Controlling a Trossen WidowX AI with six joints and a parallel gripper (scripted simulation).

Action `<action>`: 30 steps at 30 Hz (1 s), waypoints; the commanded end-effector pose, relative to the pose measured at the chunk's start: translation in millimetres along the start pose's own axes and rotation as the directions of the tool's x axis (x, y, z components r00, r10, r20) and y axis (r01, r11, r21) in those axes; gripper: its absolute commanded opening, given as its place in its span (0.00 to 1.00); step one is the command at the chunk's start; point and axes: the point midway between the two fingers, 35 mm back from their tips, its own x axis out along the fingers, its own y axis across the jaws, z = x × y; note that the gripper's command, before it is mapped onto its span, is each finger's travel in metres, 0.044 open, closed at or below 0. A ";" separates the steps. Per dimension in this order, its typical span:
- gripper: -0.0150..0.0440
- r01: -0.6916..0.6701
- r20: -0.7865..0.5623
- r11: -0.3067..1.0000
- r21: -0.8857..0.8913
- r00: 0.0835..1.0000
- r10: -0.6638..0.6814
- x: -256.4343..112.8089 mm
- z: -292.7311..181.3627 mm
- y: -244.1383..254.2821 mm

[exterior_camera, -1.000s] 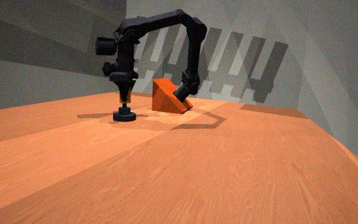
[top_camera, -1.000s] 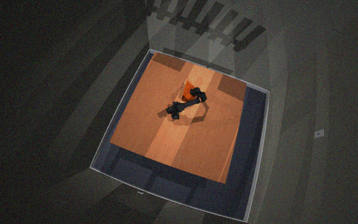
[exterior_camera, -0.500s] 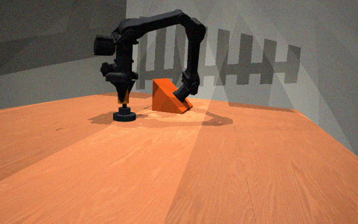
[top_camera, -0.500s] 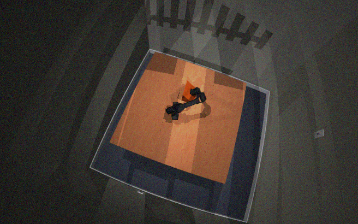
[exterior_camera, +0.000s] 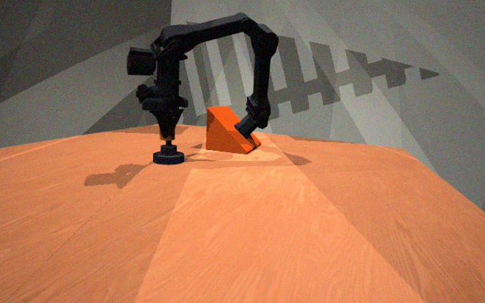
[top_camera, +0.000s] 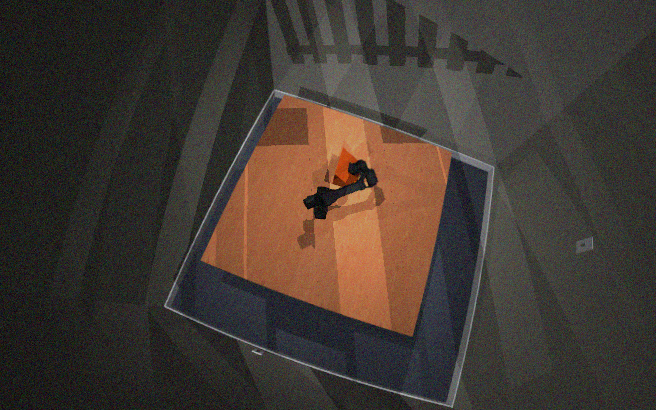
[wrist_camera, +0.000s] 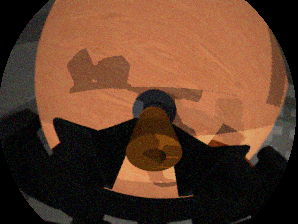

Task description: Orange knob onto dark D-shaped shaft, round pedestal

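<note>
The orange knob (exterior_camera: 166, 138) (wrist_camera: 154, 156) is upright between my fingers, its lower rim showing just below the fingertips in the exterior view. My gripper (exterior_camera: 166, 134) (wrist_camera: 153, 124) is shut on it, pointing straight down. The dark round pedestal (exterior_camera: 168, 157) (wrist_camera: 155, 94) stands directly below. A short length of the dark shaft (exterior_camera: 168, 143) shows between the knob's bottom and the pedestal's raised hub, so the knob is at the shaft's top and not against the pedestal. Whether the shaft's tip is inside the hole is hidden. The flat sides cannot be made out. The top view hides knob and pedestal under the arm.
An orange wedge block (top_camera: 344, 164) (exterior_camera: 219, 134) carries the arm's base, to the right of the pedestal in the exterior view. The arm arches high over to the pedestal. The wooden table top (top_camera: 279, 203) (exterior_camera: 259, 225) bears moving bands of light and shadow.
</note>
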 end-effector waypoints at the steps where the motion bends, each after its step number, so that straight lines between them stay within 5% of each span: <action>1: 0.25 -0.007 0.007 0.995 0.096 1.000 0.007 -4.7 0.4 0.1; 30: 0.25 -0.008 0.007 0.964 0.264 1.000 0.007 -4.4 -3.2 -1.7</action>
